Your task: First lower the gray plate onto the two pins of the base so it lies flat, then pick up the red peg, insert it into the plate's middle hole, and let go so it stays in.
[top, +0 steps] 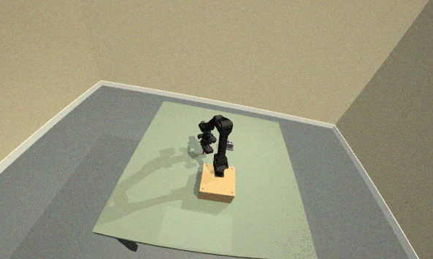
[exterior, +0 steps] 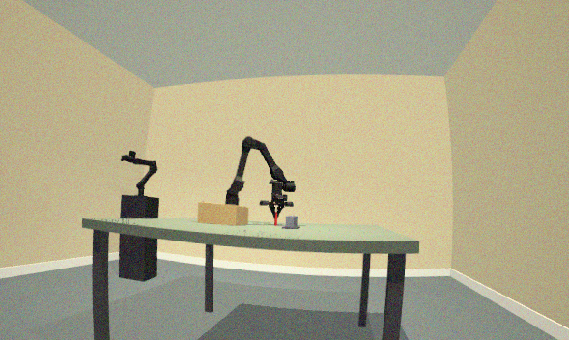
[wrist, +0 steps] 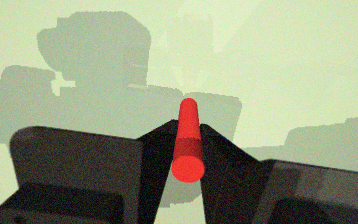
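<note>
The red peg [top: 204, 152] [exterior: 275, 220] [wrist: 188, 117] stands upright on the green table. My gripper [top: 204, 150] [exterior: 275, 215] [wrist: 188, 128] points down and is shut on the peg, with one dark fingertip on each side of it. The peg's top end faces the wrist camera. The small grey block-like assembly of plate and base [top: 229, 146] [exterior: 291, 222] stands close beside the gripper; it is outside the wrist view. It is too small to tell the plate from the base, or to see the pins, the middle hole and how the plate lies.
A wooden box [top: 217, 184] [exterior: 222, 213] stands at the foot of my arm, and its edge shows at the right of the wrist view. The table [top: 266, 206] [exterior: 321, 245] bears these things. A second black arm stands on a black pedestal [exterior: 139, 208] behind the table.
</note>
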`<state>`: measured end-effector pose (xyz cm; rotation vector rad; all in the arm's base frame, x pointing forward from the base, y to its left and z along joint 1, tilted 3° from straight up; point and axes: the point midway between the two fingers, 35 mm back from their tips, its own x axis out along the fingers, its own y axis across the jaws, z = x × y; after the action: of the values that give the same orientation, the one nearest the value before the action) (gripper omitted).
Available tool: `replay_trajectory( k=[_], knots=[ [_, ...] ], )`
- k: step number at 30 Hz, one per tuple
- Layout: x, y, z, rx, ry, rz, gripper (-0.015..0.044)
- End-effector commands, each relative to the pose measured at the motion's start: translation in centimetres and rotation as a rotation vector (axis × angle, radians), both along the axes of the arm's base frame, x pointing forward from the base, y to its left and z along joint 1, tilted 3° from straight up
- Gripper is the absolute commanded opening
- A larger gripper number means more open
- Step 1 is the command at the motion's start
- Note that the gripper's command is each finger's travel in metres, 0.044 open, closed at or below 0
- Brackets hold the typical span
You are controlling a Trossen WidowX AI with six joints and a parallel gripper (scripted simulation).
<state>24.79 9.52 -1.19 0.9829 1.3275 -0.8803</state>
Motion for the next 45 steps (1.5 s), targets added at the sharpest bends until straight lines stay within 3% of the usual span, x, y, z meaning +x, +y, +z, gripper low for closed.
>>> replay_trajectory(
  k=[1, 32, 45],
  knots=[
    [0.0, 0.0, 0.0, -0.003, -0.001, -0.003, 0.0],
    [0.3, 0.0, 8.4, -0.002, -0.003, -0.003, 0.0],
    [2.4, -2.1, 7.4, -0.006, 0.001, -0.006, 0.0]
  ],
)
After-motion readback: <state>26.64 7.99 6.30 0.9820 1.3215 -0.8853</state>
